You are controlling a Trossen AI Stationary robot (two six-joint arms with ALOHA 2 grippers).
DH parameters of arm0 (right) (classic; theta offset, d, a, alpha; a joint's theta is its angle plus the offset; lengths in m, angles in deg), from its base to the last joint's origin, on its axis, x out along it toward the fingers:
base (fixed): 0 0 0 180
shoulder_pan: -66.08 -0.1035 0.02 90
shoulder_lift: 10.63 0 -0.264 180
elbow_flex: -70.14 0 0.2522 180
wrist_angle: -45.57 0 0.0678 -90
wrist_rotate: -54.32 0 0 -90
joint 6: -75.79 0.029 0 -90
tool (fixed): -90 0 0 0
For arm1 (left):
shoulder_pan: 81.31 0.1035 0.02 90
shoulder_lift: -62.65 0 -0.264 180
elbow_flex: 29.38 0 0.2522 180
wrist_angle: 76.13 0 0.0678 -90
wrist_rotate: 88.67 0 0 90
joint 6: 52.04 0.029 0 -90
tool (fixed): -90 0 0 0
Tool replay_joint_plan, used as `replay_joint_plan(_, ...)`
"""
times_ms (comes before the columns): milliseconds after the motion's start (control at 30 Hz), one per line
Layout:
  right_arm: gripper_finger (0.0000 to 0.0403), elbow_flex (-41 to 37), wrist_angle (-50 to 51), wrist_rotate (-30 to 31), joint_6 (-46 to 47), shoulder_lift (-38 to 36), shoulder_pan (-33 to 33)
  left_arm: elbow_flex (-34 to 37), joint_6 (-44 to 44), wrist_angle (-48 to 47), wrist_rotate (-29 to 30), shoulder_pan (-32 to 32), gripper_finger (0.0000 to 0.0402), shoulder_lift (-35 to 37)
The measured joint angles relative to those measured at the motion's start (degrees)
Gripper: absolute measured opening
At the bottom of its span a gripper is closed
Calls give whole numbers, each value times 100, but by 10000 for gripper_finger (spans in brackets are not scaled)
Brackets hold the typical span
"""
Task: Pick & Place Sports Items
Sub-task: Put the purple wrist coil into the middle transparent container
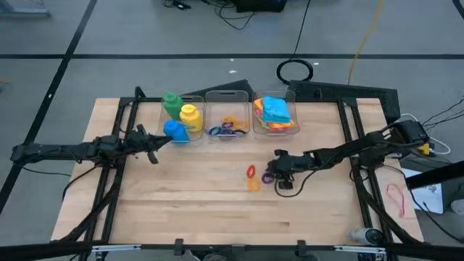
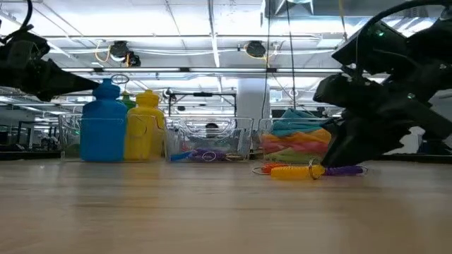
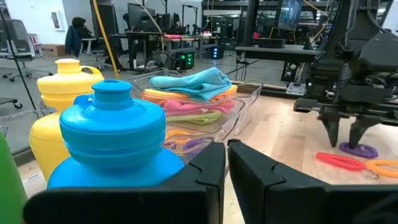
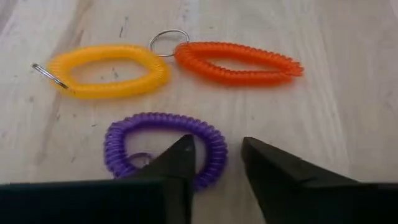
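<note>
Right hand tips partly hiding purple ring

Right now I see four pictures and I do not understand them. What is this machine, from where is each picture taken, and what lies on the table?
It is a robot with two dark arms at a wooden table. One picture looks down from above, one looks level across the table top, and two come from cameras on the arms' wrists.

At the back stand three clear bins: one holds the green, yellow and blue bottles, the middle one coil rings, the third folded cloths.

Three coil rings lie loose on the wood: yellow, orange and purple. The right gripper is down at the purple ring, one finger inside its loop, nothing lifted yet. The left gripper waits, shut and empty, beside the blue bottle.
</note>
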Motion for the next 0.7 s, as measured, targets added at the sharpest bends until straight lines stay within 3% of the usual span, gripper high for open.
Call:
replay_joint_plan(200, 3, -6, 38, 2, -292, 4, 0, 0, -1, 0, 0, 0, 21, 1)
replay_joint_plan(700, 1, 244, 82, 129, -691, -593, 17, 0, -1, 0, 0, 0, 21, 0)
